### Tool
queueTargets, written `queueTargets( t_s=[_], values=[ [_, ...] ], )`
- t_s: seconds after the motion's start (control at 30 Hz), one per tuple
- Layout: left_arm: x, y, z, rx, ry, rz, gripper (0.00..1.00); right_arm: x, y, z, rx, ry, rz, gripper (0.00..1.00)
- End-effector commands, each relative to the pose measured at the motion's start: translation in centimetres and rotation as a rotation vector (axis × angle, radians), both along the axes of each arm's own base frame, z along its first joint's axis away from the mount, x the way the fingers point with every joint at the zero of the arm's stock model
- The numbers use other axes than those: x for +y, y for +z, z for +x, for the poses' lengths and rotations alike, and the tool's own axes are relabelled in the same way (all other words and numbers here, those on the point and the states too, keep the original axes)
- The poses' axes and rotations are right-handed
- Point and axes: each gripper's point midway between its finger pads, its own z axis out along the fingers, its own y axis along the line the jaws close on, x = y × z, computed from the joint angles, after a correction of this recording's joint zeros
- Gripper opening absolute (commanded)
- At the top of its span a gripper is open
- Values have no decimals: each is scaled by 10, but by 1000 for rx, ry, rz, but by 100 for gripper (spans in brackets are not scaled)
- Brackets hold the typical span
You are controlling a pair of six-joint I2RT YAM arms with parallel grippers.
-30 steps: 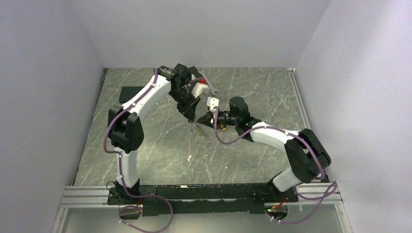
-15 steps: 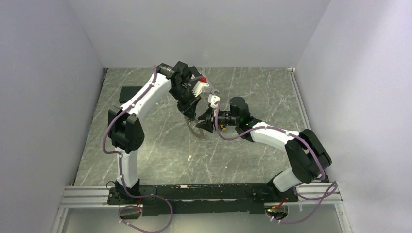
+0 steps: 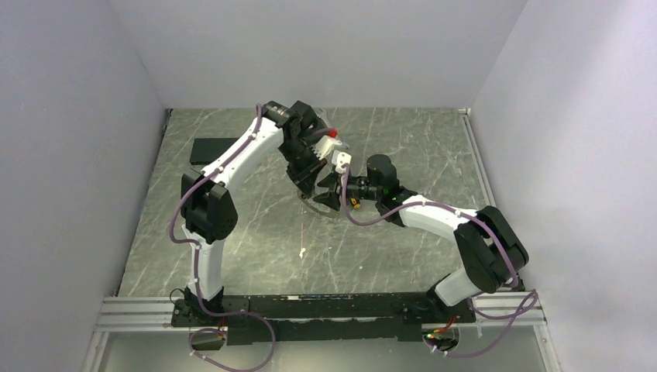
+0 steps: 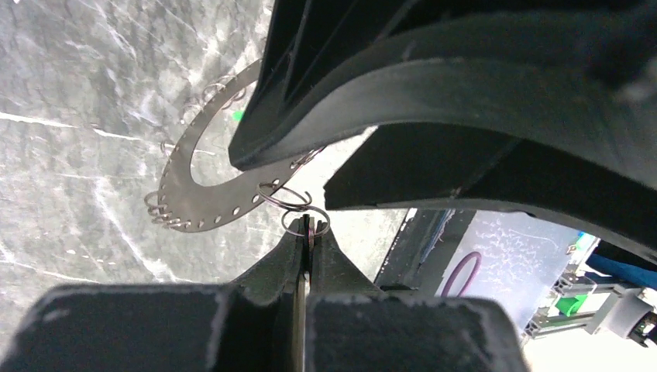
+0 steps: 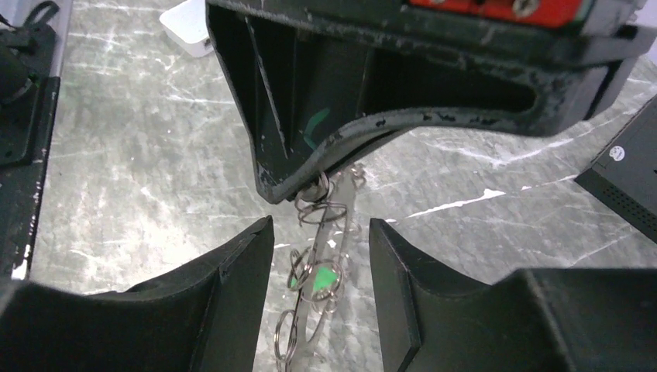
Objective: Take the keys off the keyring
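The keyring (image 4: 177,177) is a flat silvery hoop with a row of holes and small wire rings (image 4: 159,211) along its rim. My left gripper (image 4: 308,232) is shut on a thin flat key (image 4: 309,226) that a wire loop links to the hoop. In the right wrist view the keyring (image 5: 346,203) hangs edge-on from the left fingers, its green tag (image 5: 325,277) low down. My right gripper (image 5: 321,232) is open, one jaw on each side of the hoop, touching nothing. From above, both grippers meet mid-table over the keyring (image 3: 318,209).
A black flat box (image 3: 211,147) lies at the back left and shows at the right edge of the right wrist view (image 5: 627,178). The silver wrench (image 3: 341,145) peeks out behind the left wrist. A small white scrap (image 3: 301,252) lies on the marble table (image 3: 434,147).
My right gripper has gone from shut to open around the hoop. The left wrist has shifted a little right, still pinching the key.
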Motion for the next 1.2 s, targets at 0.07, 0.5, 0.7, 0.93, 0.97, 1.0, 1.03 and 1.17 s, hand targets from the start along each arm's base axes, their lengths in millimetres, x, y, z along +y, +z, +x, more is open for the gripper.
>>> queueTargets(
  t_s=[0.07, 0.5, 0.7, 0.93, 0.97, 1.0, 1.03, 1.17],
  values=[
    [-1, 20, -20, 79, 20, -38, 0, -3, -7, 2, -93, 21, -28, 49],
    [-10, 28, -33, 169, 50, -94, 0, 6, 18, -11, -126, 60, 36, 60],
    [-14, 29, -35, 195, 62, -115, 0, 7, 17, -14, -154, 50, 43, 66],
    [-18, 32, -40, 244, 58, -148, 0, 3, 33, -3, -195, -43, 121, 62],
    [-18, 31, -40, 246, 59, -146, 0, 3, 35, -2, -200, -52, 131, 62],
    [-18, 30, -40, 248, 61, -145, 0, 2, 37, -2, -199, -58, 135, 62],
    [-19, 30, -40, 252, 63, -146, 0, 2, 39, 0, -197, -67, 139, 62],
    [-20, 29, -40, 263, 65, -147, 0, 1, 47, 1, -197, -82, 161, 62]
  ],
)
